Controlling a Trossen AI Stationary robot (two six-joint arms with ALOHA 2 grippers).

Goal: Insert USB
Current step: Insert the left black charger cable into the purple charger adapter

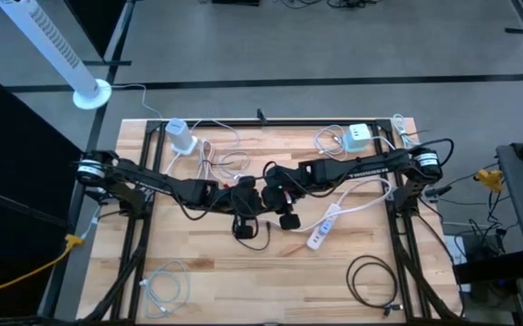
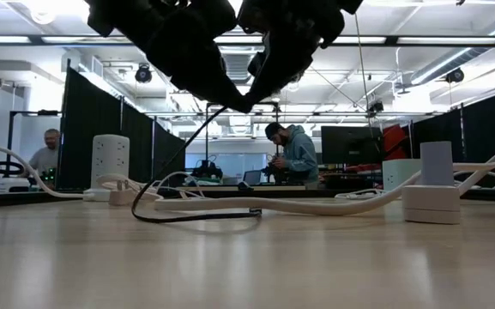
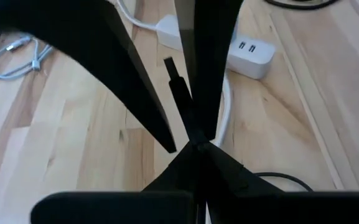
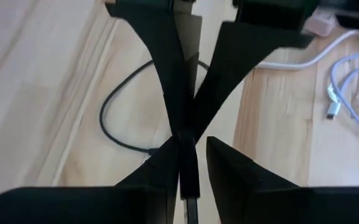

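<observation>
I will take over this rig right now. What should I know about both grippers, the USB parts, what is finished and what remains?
Left gripper: shut on the black USB plug, held in the air above mid-table.
Right gripper: raised beside the left one, fingers part open around a thin dark part; I cannot tell what it is.
White power strip with USB ports: lying on the table near the right arm, not held.
Black cable: trails over the table under the grippers.
Done: plug lifted.
Left: bring the plug to a port and insert it.
</observation>
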